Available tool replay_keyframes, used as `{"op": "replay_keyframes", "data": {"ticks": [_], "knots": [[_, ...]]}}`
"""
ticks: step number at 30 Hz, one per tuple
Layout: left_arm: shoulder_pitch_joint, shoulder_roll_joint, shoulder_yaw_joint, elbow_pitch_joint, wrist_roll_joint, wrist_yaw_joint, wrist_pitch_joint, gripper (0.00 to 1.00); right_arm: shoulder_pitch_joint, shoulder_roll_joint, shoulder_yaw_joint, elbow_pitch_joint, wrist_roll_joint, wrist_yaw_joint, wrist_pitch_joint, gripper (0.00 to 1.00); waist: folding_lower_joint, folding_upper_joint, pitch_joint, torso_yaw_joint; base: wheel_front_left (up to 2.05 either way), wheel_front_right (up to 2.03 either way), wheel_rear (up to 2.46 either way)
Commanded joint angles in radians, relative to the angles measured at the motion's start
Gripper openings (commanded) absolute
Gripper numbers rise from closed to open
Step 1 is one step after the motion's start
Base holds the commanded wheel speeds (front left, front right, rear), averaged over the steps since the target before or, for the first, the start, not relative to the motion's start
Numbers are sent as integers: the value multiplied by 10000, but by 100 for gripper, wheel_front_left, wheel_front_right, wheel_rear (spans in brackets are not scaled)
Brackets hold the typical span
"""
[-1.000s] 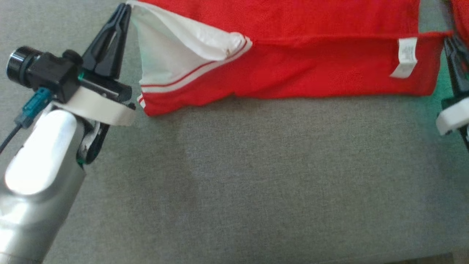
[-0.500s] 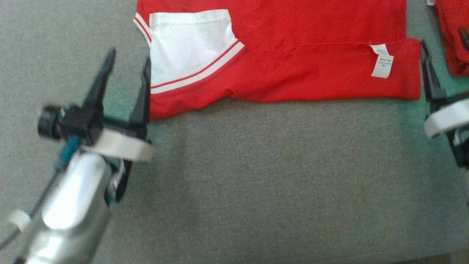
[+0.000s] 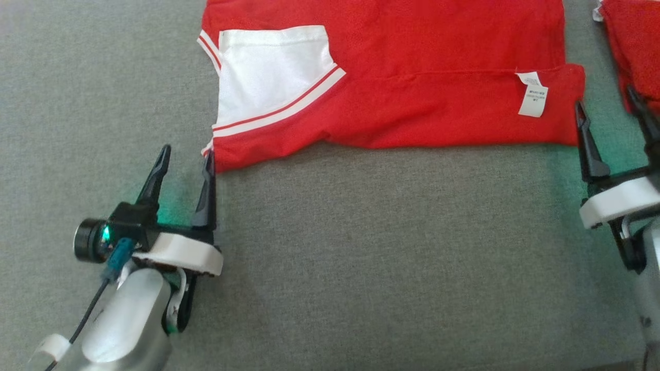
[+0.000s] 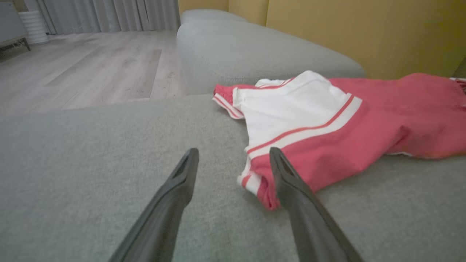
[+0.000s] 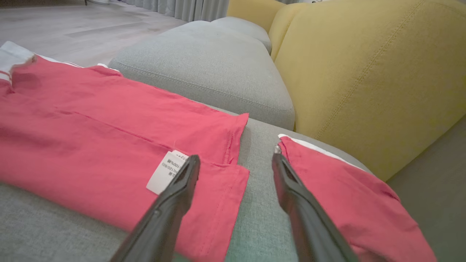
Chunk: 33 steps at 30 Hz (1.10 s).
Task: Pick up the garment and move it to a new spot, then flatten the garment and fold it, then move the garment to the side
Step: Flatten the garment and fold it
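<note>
Two units, left gripper point(image 3: 186, 152) and right gripper point(image 3: 606, 99), just released, jaws wide and empty beside the red garment point(image 3: 412, 98) lying folded on the grey cushion point(image 3: 361, 257); pinch at the near left corner likely next.

Head view: left gripper point(image 3: 187, 152) at lower left, 2 fingers spread wide, pointing up-frame, holding nothing. Pale left forearm point(image 3: 129, 319) rises from the bottom edge. Right gripper point(image 3: 604, 97) at right edge, fingers equally wide, empty, leaning slightly left.
</note>
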Motion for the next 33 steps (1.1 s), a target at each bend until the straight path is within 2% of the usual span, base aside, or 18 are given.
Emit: {"op": "replay_keyframes", "data": {"ticks": [1,4,8,17,23,26,27,33], "knots": [[-214,149,430,-55,-81,123,27,100,116,-71,56,-298,75,-7,-106,100,1,-1,37,-27,0,0,0],[-350,101,417,444,-172,102,205,100,107,-29,61,-325,90,-7,-106,100,1,-1,124,-99,0,0,0],[-520,-28,321,781,-336,-176,260,100,66,16,18,-336,115,-7,-106,100,1,-1,235,-201,0,0,0],[-732,-266,191,766,-540,-674,112,100,119,134,-68,-319,117,-7,-106,100,1,-1,304,-254,0,0,0],[-578,-143,-284,602,-587,-1100,836,100,172,166,-147,-362,99,-7,-106,100,1,-1,242,-231,0,0,0],[-479,-73,-518,430,-658,-1348,1249,39,178,172,-189,-396,98,-7,-106,100,1,-1,232,-221,0,0,0],[-462,-45,-585,363,-657,-1401,1350,2,178,173,-201,-408,100,-7,-106,100,1,-1,230,-214,0,0,0],[-380,95,-678,-83,-670,-1526,1359,0,236,204,-231,-411,92,-7,-106,100,1,-1,131,-162,0,0,0]]}}
